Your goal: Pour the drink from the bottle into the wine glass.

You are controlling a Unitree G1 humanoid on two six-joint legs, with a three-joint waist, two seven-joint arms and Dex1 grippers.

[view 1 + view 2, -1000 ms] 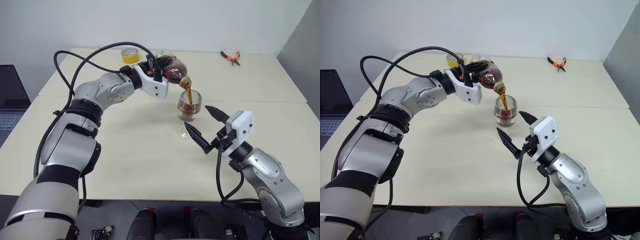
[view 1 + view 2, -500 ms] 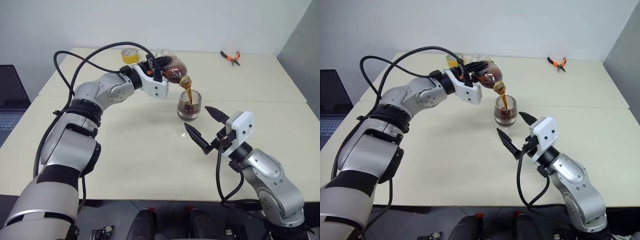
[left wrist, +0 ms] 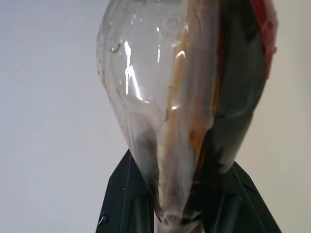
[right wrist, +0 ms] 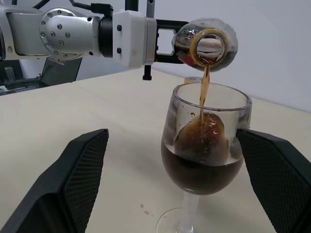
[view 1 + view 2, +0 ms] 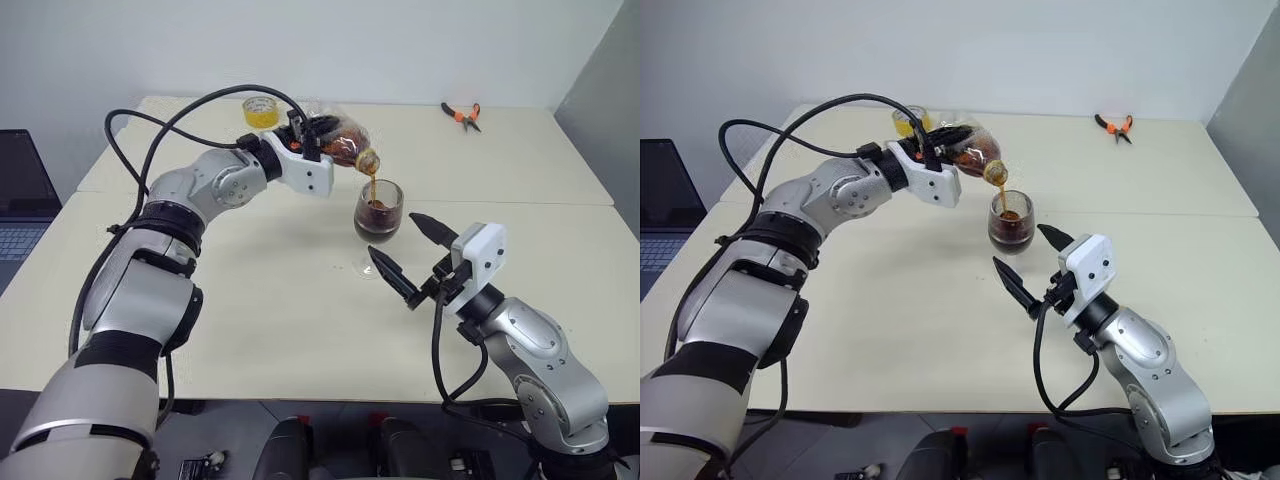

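The drink's level in the wine glass is climbing since a second ago, and I am starting to roll my left gripper back — it is clamping the bottle tipped over the rim, a thin stream falling into the bowl. My right gripper is waiting wide open just beside the glass on the table. I am mid-pour; next I judge I should finish tipping back upright before it overfills.
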